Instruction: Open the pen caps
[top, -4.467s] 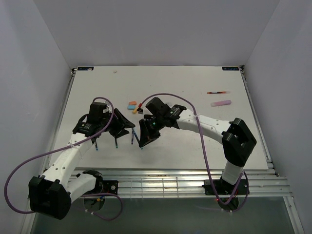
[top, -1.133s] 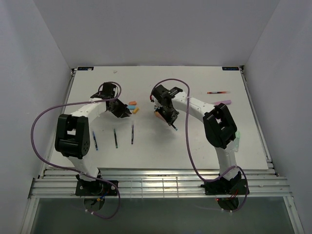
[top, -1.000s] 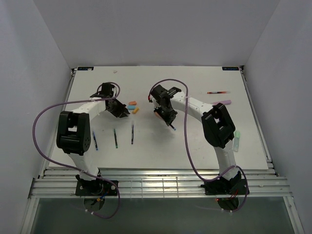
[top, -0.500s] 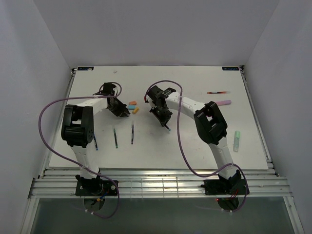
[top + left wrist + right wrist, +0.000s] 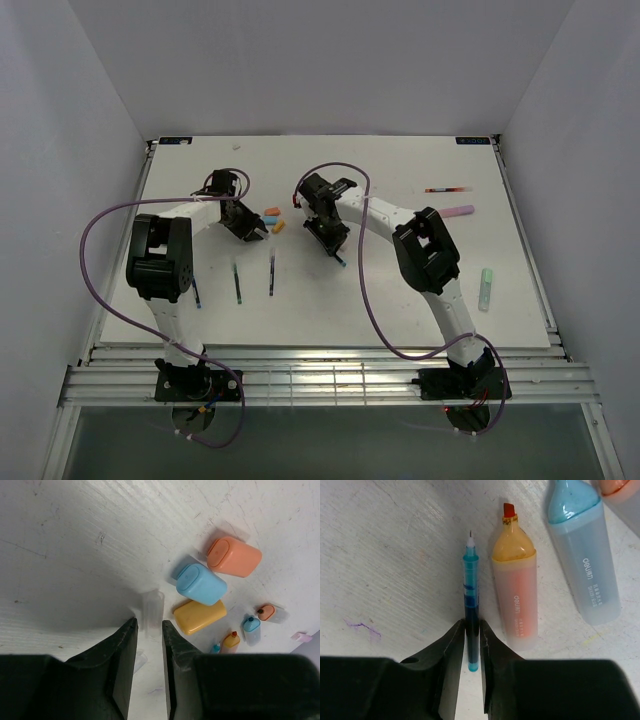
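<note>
Step, I judge: put-down of uncapped pair. My left end effector slightly apart, clear cap on worktop at fingertips, near loose caps. Right end effector straddles uncapped blue pen; cannot tell if clamped. Next: lift clear, seek capped pen.

Table: white; it fills the middle of my picture.
Left gripper: upper left of centre, just left of the loose caps; I can't make out its jaws from up here.
Loose caps: orange cap, blue cap and yellow cap, bunched together.
Right gripper: centre, with a blue-tipped pen poking out towards lower right.
Thin pens: I count three in a row, lower left of centre.
Right side: red pen, purple highlighter, and green highlighter lower down.
</note>
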`<state>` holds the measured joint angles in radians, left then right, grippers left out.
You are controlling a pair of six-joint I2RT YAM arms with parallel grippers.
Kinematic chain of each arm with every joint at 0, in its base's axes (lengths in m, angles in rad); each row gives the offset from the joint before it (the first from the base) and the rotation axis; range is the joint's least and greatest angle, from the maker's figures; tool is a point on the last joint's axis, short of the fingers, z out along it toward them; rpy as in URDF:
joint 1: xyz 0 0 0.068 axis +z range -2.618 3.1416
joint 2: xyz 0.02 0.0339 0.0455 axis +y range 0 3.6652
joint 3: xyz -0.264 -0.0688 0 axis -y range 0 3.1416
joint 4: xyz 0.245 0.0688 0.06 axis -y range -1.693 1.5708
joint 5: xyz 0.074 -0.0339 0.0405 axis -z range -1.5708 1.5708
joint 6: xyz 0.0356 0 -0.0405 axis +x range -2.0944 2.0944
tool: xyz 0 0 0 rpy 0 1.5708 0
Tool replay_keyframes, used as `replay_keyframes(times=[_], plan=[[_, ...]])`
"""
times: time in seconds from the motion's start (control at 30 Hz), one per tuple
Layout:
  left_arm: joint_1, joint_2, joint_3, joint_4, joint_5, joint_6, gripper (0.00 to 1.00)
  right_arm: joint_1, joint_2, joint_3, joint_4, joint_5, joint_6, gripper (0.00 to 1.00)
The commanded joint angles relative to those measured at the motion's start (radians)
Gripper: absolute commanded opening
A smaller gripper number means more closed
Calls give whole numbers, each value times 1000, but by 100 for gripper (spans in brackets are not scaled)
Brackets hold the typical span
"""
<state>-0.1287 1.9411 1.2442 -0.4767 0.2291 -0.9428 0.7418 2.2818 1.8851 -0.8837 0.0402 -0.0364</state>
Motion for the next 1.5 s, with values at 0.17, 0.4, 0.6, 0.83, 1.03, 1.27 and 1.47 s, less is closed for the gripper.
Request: replay_keyframes(times=[0.17,0.4,0.6,0.83,1.03,1.27,1.47], plan=[[1,-44,-14,18,15,-1,41,5,7,29,-18,7,0,27],[4,-99,-28,18,19,13,42,5,-4,107,-55,9,29,31],[15,-162,-57,18,27,22,43,10,-24,173,-104,4,64,36],[15,-339,-192,18,-17,-4,41,88,-77,129,-68,-26,153,41],[15,-542,-299,-26,-53,-37,38,108,-160,0,78,-147,349,50],[15,-705,-425,-95,-86,-85,38,125,-110,37,126,-250,492,52],[17,-795,-457,-145,-106,-79,40,166,19,146,85,-221,634,52]])
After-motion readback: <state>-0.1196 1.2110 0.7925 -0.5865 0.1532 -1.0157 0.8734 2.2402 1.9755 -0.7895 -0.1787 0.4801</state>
